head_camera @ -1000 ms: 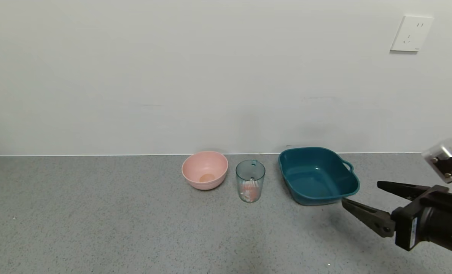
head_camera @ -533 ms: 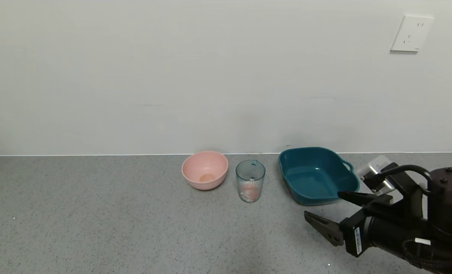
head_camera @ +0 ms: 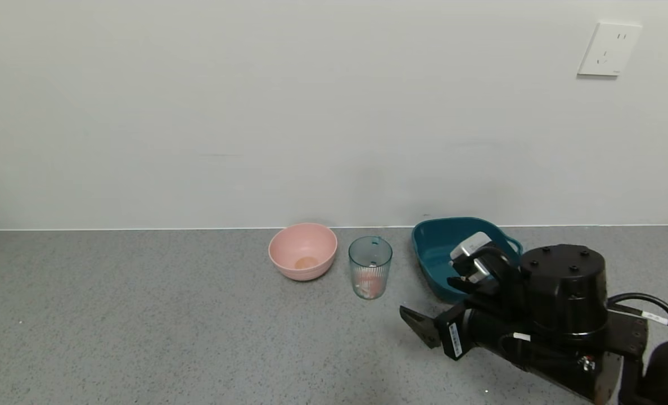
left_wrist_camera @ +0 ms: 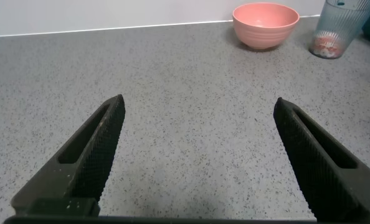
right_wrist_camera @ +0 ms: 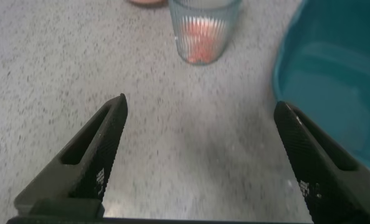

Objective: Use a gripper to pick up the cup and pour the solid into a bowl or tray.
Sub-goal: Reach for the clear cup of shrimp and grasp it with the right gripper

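The ribbed clear cup (head_camera: 370,265) stands upright on the grey counter, between a pink bowl and the dark teal basin (head_camera: 432,250). Pink-orange and white lumps of solid (head_camera: 369,286) lie in its bottom. My right gripper (head_camera: 428,297) is open and empty, low over the counter to the front right of the cup, partly in front of the basin. In the right wrist view the cup (right_wrist_camera: 200,31) with the solid (right_wrist_camera: 199,42) is ahead of the open gripper (right_wrist_camera: 197,102), and the basin (right_wrist_camera: 334,81) is to one side. My left gripper (left_wrist_camera: 197,102) is open and empty, out of the head view.
A round pink bowl (head_camera: 303,251) stands left of the cup, also in the left wrist view (left_wrist_camera: 265,25). The white wall runs close behind the vessels, with a socket (head_camera: 609,49) high on the right. Bare grey counter spreads to the left and front.
My right arm has swung in from the right edge toward the cup, staying open. It now covers part of the basin. The cup, bowl and basin have not moved.
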Robot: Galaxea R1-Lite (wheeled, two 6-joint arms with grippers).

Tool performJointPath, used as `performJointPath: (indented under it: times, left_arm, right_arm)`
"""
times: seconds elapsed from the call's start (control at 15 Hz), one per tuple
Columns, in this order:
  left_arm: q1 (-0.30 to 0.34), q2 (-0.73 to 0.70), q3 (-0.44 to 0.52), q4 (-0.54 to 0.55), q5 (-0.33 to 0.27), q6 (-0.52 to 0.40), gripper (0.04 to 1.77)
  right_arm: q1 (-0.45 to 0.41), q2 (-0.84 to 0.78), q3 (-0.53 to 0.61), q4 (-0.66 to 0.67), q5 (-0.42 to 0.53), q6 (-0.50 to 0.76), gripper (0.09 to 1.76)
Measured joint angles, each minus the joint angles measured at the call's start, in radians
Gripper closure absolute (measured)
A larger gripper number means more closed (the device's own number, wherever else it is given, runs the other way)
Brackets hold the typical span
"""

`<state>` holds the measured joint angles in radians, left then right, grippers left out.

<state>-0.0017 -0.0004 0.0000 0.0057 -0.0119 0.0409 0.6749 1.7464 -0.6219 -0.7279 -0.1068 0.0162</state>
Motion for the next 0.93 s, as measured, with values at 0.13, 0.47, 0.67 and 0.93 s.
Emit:
performJointPath:
  times: [0.13,0.47,0.67,0.93]
  left_arm:
    - [0.000,0.000,0.000,0.000,0.000,0.000,0.09]
    - [0.000,0.000,0.000,0.000,0.000,0.000,0.09]
    - [0.000,0.000,0.000,0.000,0.000,0.000,0.09]
    - [0.000,0.000,0.000,0.000,0.000,0.000,0.09]
  right_arm:
    - [0.001,0.055,-0.056,-0.014,0.002,0.001,0.14]
    - [0.003,0.140,-0.107,-0.088,-0.004,0.000,0.14]
    - [0.003,0.175,-0.113,-0.091,-0.004,0.008,0.14]
    - [0.014,0.255,-0.119,-0.172,-0.005,0.013,0.14]
